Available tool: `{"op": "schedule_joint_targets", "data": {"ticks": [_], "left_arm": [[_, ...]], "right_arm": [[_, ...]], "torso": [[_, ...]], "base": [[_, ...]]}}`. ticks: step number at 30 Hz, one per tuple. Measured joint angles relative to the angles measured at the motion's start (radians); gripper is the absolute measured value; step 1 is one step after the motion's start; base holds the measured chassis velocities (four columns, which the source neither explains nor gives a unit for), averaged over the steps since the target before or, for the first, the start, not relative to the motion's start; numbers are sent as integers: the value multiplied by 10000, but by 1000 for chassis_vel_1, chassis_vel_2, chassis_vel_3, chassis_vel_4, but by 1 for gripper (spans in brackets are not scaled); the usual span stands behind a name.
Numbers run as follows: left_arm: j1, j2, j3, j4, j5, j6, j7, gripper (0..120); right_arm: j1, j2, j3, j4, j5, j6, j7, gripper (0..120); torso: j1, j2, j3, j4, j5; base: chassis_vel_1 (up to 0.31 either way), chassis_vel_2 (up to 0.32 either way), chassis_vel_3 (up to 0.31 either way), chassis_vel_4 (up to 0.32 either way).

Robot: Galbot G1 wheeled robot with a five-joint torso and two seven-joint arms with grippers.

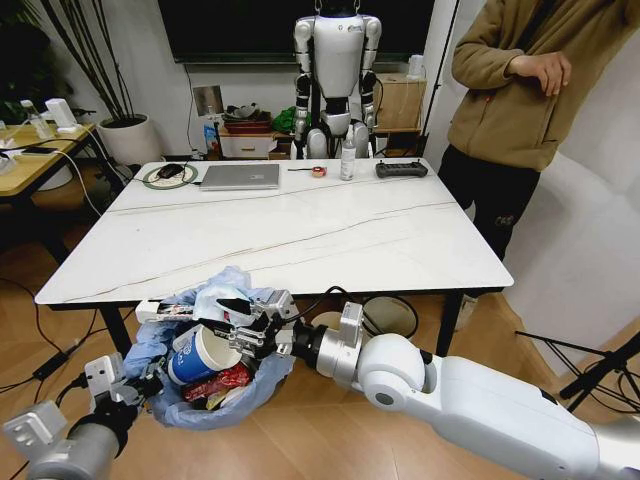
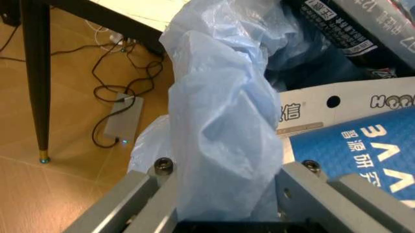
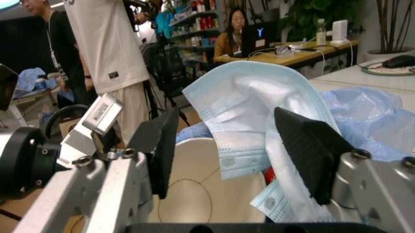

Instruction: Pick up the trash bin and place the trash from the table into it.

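**Head view headline: mask over the bin, ready to drop**

Head view first: the trash bin [image 1: 215,385], its blue bag billowing, hangs below the near edge of the table [image 1: 300,240], held up by the left gripper [image 1: 140,385] at its rim. It's packed already, with a blue-and-white paper cup [image 1: 200,352] and a crumpled red wrapper [image 1: 217,382] on top. The right gripper [image 1: 245,312] reaches in from the right, directly above the bin's mouth. The near tabletop looks cleared of litter, so by my reckoning this is the last piece or close to it.

Left wrist view: the left gripper's jaws are clamped on a thick fold of the blue bag [image 2: 220,121], with a white carton [image 2: 343,104] just beside it inside the bin.

Right wrist view: a pale blue face mask [image 3: 259,121] sits between the black pads [image 3: 310,145], which are spread apart, barely pinching it if at all, over the cup's mouth.

To do this well: keep the bin steady and level, open fully, and let the mask fall clear inside the bag rather than drape over the rim.
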Motion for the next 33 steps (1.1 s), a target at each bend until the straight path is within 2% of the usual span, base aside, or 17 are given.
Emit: {"op": "schedule_joint_targets", "data": {"ticks": [1, 5, 11, 13, 24, 28, 29, 30, 32, 33], "left_arm": [[0, 0, 0, 0, 0, 0, 0, 0], [-5, 3, 1, 8, -6, 1, -2, 0], [-13, 64, -53, 28, -73, 2, -16, 0], [-33, 69, -58, 62, -82, 4, -26, 0], [-86, 46, -5, 132, -76, 10, -32, 0], [-88, 22, 0, 137, -56, 10, -33, 0], [-88, 9, 9, 138, -49, 11, -33, 0], [-88, 7, 11, 138, -48, 10, -33, 0], [-89, -8, 61, 164, 22, 10, -17, 0], [-87, -25, 74, 179, 53, 10, -10, 0]], "right_arm": [[0, 0, 0, 0, 0, 0, 0, 62], [0, -14, 0, 60, 22, 24, -7, 77], [-2, -125, 9, 175, 32, 36, -10, 87], [-8, -202, 46, 263, 67, 51, -8, 95], [-255, -760, 563, 738, 202, 183, 97, 100], [-635, -1141, 1383, 1071, 320, 273, 510, 100], [-963, -1361, 1995, 1169, 344, 294, 619, 100], [-1025, -1402, 2105, 1180, 344, 301, 635, 100], [-1938, -1918, 3468, 1267, 303, 360, 830, 100], [-2175, -2045, 3757, 1293, 296, 335, 907, 100]], "torso": [[0, 0, 0, 0, 0], [0, 0, 0, 0, 0], [0, 0, 0, 0, 0], [0, 0, 0, 0, 1], [0, 0, 0, 0, 1], [0, 0, 0, 2, 1], [0, 0, 0, 2, 1], [0, 0, 0, 2, 1], [0, 0, 0, 1, 5], [0, 0, 0, 0, 2]], "base": [[0, 0, 0, 0], [0, 0, 0, 0], [0, 0, 0, 0], [0, 0, 0, 0], [0, 0, 0, 0], [0, 0, 0, 0], [0, 0, 0, 0], [0, 0, 0, 0], [0, 0, 0, 0], [0, 0, 0, 0]]}}
